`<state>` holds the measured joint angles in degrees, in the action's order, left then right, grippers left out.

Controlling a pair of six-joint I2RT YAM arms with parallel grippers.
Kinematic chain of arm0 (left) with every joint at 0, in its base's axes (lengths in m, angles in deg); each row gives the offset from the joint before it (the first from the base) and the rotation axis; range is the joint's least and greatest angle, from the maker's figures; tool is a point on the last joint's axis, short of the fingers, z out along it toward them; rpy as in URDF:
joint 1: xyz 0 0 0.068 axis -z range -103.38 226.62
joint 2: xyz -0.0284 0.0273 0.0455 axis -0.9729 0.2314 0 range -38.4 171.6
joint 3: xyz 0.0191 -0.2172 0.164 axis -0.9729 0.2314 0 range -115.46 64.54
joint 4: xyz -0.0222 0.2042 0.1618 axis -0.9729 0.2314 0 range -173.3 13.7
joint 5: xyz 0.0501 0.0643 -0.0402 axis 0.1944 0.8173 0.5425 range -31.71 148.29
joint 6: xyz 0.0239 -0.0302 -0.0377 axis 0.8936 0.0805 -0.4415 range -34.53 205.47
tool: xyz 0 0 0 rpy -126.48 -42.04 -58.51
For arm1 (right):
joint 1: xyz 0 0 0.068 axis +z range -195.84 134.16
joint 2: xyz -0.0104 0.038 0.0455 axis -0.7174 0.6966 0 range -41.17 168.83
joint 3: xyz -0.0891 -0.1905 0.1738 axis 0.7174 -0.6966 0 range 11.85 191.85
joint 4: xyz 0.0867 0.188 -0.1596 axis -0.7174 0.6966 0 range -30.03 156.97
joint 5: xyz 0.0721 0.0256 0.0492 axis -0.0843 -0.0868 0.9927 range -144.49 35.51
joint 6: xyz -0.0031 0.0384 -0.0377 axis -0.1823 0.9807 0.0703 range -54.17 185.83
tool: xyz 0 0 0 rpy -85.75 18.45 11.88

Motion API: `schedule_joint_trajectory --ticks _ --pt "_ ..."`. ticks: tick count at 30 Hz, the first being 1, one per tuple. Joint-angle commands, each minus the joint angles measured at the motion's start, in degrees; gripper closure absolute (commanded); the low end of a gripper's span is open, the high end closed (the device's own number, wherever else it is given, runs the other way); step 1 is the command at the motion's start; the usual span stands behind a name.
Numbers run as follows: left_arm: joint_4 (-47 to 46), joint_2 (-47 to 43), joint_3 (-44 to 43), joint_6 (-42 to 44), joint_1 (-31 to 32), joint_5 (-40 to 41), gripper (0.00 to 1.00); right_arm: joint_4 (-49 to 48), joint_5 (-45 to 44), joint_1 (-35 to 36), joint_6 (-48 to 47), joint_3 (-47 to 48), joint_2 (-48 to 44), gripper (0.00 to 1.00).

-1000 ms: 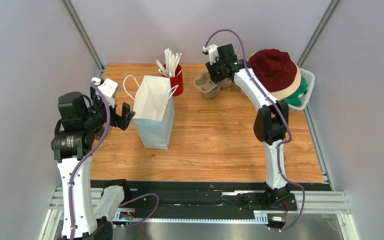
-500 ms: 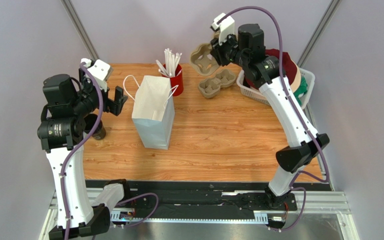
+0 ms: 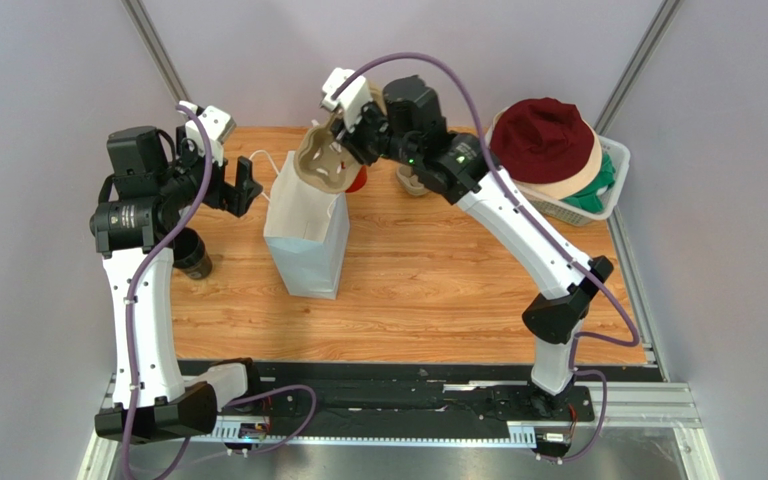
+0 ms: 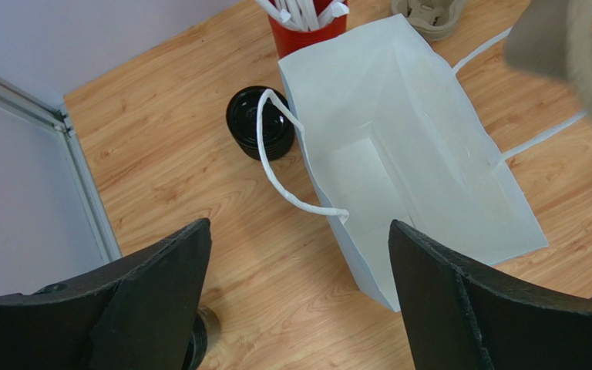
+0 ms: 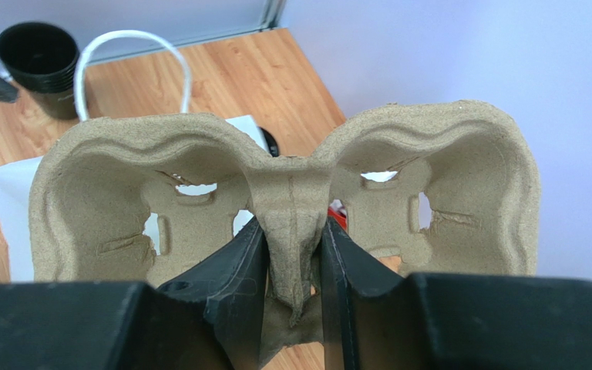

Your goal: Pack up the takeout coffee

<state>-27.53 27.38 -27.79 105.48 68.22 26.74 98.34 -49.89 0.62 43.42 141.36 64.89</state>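
Observation:
My right gripper (image 3: pixel 346 132) (image 5: pixel 292 243) is shut on the middle ridge of a brown pulp cup carrier (image 3: pixel 319 166) (image 5: pixel 199 181), held on edge above the open top of the white paper bag (image 3: pixel 304 228) (image 4: pixel 422 166). The takeout coffee cup (image 3: pixel 191 252) (image 5: pixel 40 63), dark and with an open top, stands on the table left of the bag, partly behind my left arm. My left gripper (image 3: pixel 242 188) (image 4: pixel 297 254) is open and empty, above the table by the bag's left side. A squat black round piece (image 4: pixel 260 123) lies beside the bag.
A red cup of white straws (image 4: pixel 304 21) stands behind the bag, mostly hidden in the top view. Another pulp carrier (image 3: pixel 411 181) lies at the back. A white basket (image 3: pixel 613 165) holding a maroon hat (image 3: pixel 543 138) sits at the back right.
My right arm has lifted a carrier from the back and swung it left to above the bag. My left gripper has risen and stays open beside the bag.

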Motion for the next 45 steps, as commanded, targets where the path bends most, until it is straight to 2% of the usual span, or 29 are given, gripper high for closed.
schedule_joint_trajectory --ticks 1,5,10,18,20,21,24,33,45 --pt "-0.3 0.5 -0.2 0.3 -0.2 -2.1 0.09 -1.1 -4.4 5.3 -5.0 1.4 3.4 0.71" --pt "-1.1 0.9 1.1 0.4 -0.1 -2.2 0.16 -1.5 -6.8 6.9 -5.9 2.4 6.2 0.71" --pt "-2.6 1.2 2.5 0.5 0.0 -2.1 0.29 -1.2 -8.9 8.7 -8.5 3.4 8.8 0.71" --pt "-4.4 1.4 5.4 0.7 0.1 -2.3 0.35 0.4 -11.2 10.7 -11.9 1.5 10.6 0.73" --pt "-4.8 1.6 5.9 0.8 0.3 -2.5 0.38 1.3 -11.2 10.8 -12.2 1.4 10.7 0.73" --pt "-4.9 1.7 6.0 0.7 0.6 -2.6 0.43 1.7 -11.1 10.9 -12.3 1.4 10.9 0.73" --pt "-4.9 1.9 6.2 0.6 1.4 -2.6 0.51 2.8 -10.8 11.5 -12.7 1.4 11.4 0.73" --pt "-5.0 0.4 7.7 0.4 4.1 -2.2 0.68 5.1 -9.9 12.0 -11.1 1.3 13.3 0.75" --pt "-6.6 -3.4 12.7 -0.8 4.2 -1.7 0.81 9.9 -5.6 12.1 -7.7 1.4 14.4 0.75"
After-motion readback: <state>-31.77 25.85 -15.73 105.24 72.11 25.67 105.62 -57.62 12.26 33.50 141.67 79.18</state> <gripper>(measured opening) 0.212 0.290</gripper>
